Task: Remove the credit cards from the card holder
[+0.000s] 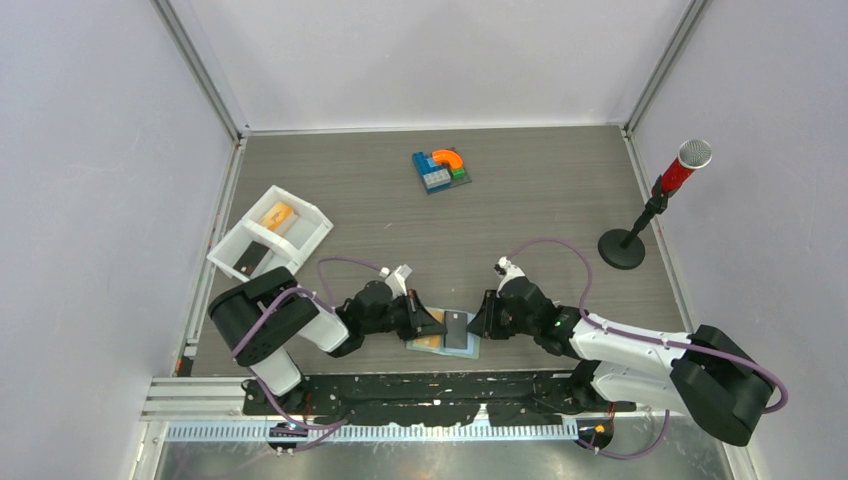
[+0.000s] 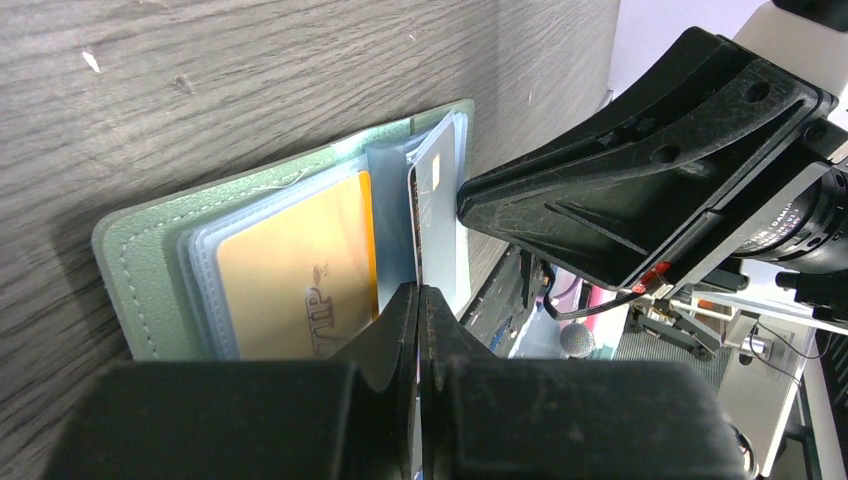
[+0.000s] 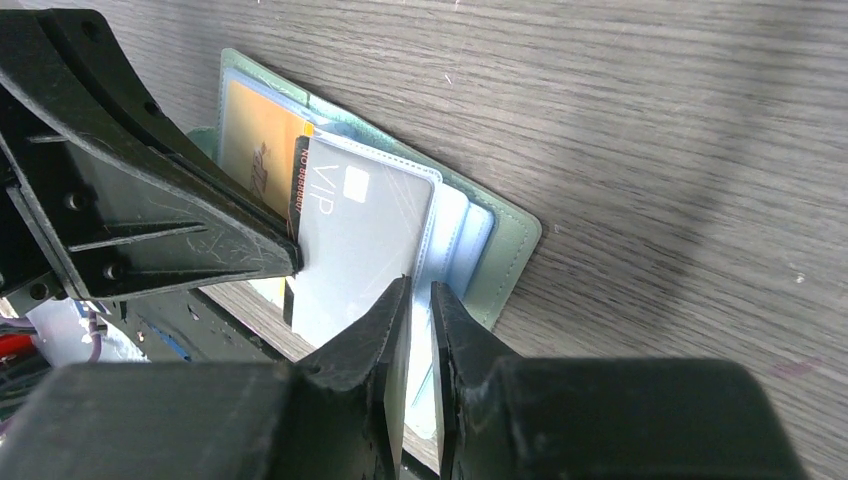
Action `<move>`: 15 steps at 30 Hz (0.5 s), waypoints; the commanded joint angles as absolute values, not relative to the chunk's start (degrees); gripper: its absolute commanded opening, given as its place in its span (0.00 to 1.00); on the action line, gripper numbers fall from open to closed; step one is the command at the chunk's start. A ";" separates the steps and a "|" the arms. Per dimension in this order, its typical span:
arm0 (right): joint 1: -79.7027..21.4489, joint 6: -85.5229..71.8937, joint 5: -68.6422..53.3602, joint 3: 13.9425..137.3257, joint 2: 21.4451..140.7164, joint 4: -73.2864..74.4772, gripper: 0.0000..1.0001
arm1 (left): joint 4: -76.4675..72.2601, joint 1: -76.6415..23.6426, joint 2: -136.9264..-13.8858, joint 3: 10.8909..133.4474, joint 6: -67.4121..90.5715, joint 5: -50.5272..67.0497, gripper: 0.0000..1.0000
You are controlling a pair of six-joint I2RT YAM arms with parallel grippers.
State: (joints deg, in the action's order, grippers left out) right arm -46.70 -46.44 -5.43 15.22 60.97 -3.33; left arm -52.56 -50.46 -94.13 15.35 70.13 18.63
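The sage green card holder [image 1: 470, 350] lies open near the table's front edge, between both grippers. In the left wrist view its cover [image 2: 130, 270] and blue sleeve pages show, with an orange VIP card [image 2: 300, 270] in a sleeve. My left gripper [image 2: 420, 290] is shut on the edge of a dark card [image 2: 436, 220], which stands partly out of its sleeve. In the right wrist view that card [image 3: 360, 240] looks grey from glare. My right gripper [image 3: 420, 288] is shut on a blue sleeve page [image 3: 452, 225] of the holder [image 3: 510, 240].
A white two-compartment tray [image 1: 310, 240] at the left holds an orange card [image 1: 277, 215] and a dark card [image 1: 250, 260]. A toy block cluster [image 1: 441, 168] sits at the back. A microphone stand [image 1: 622, 248] stands at the right.
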 commanded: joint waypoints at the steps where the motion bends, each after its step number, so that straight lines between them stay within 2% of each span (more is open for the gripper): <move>1: -45.88 -44.69 -2.70 15.37 60.59 1.75 0.21 | -53.28 -50.01 -92.14 14.86 68.71 18.34 0.00; 15: -44.55 -42.61 -2.93 16.84 63.00 1.86 0.19 | -30.06 -49.93 -79.06 17.41 61.41 13.36 0.00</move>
State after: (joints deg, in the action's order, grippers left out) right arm -45.41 -45.25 -5.58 15.97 61.17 -1.72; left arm -36.51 -50.33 -82.11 16.05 64.58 16.03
